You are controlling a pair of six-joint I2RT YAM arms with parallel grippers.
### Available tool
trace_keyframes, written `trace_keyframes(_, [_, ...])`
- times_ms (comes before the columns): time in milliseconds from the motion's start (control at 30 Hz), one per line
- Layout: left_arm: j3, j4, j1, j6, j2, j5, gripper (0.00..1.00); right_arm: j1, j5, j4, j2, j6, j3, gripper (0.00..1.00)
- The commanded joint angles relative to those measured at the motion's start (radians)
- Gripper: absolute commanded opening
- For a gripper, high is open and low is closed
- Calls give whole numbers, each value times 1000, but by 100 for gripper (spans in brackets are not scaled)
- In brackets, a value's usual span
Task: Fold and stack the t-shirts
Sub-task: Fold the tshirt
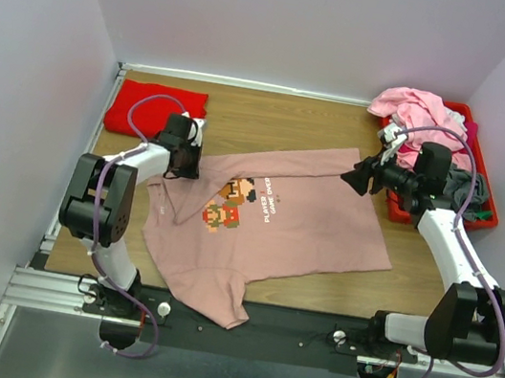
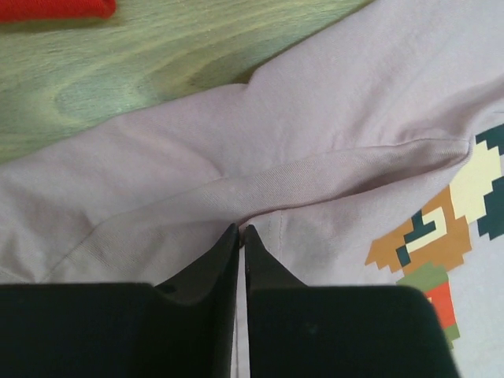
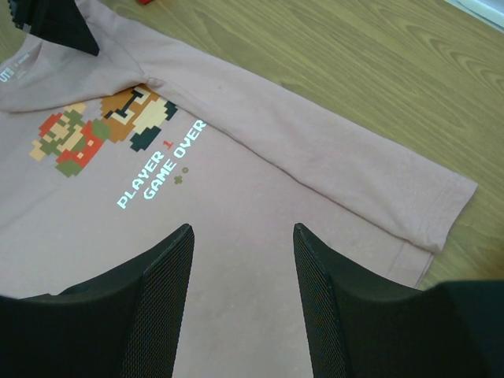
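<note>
Left hand (image 2: 240,233): jaws pinched almost together on a raised ridge of the pink shirt (image 1: 304,227). The grip is at the shirt's left end by the collar, just left of the print (image 1: 231,203). Right hand (image 3: 242,230): wide, nothing in it, hovering over the shirt's right half near the hem. Shirt lies spread print-up in the middle of the surface (image 1: 274,120), rumpled at the near-left sleeve.

Step looks like work on the far side, already folded over in a long strip.
- Check the left pinch has both layers, not just the top one. The ridge looks shallow and thin knit slips.
- I'd have the right hand take the hem on the matching side before any lift, so the fold line runs straight.
- Lift low and drag little, because knit stretches.

Materials:
- Shirt is soft matte knit, limp, and creases easily. Print is flat pixel blocks.
- Red shirt (image 1: 157,107) is folded flat, far left.
- Bin (image 1: 483,219) is rigid red plastic, far right, holding a loose pile (image 1: 419,108) of pink and grey fabric.
</note>
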State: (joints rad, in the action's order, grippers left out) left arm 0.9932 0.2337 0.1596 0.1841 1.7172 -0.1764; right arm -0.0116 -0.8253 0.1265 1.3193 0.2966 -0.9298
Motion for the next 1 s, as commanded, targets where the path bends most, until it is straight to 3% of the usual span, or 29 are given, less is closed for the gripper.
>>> trace_keyframes(0, [-19,15,8,0,-53,-61,6,7,-21,24,-6,12,16,61])
trace_keyframes(100, [-25,23,9,2,-67,-67,0,7,-18,25,-8,10,16,61])
trace_keyframes(267, [-41,26,15,15,-108,-112,0,9,-21,25,-11,10,16,61])
trace_keyframes(467, [-74,-5,60,55,-156,-267,0,7,-23,27,-14,12,16,61])
trace_keyframes(733, [-67,-45,234,97,-101,-413,1,36,-25,27,-19,15,16,61])
trace_keyframes(767, [-54,-34,262,94,-84,-417,9,38,-25,25,-19,16,19,61])
trace_keyframes(800, [-51,-31,273,97,-84,-411,26,39,-25,27,-19,16,19,61])
trace_keyframes(900, [-41,-25,282,120,-123,-365,39,45,-24,27,-17,18,19,61])
trace_keyframes(933, [-36,-20,284,123,-140,-350,50,47,-26,27,-17,18,19,61])
trace_keyframes(967, [-18,8,284,126,-155,-325,52,47,-29,27,-15,18,17,61])
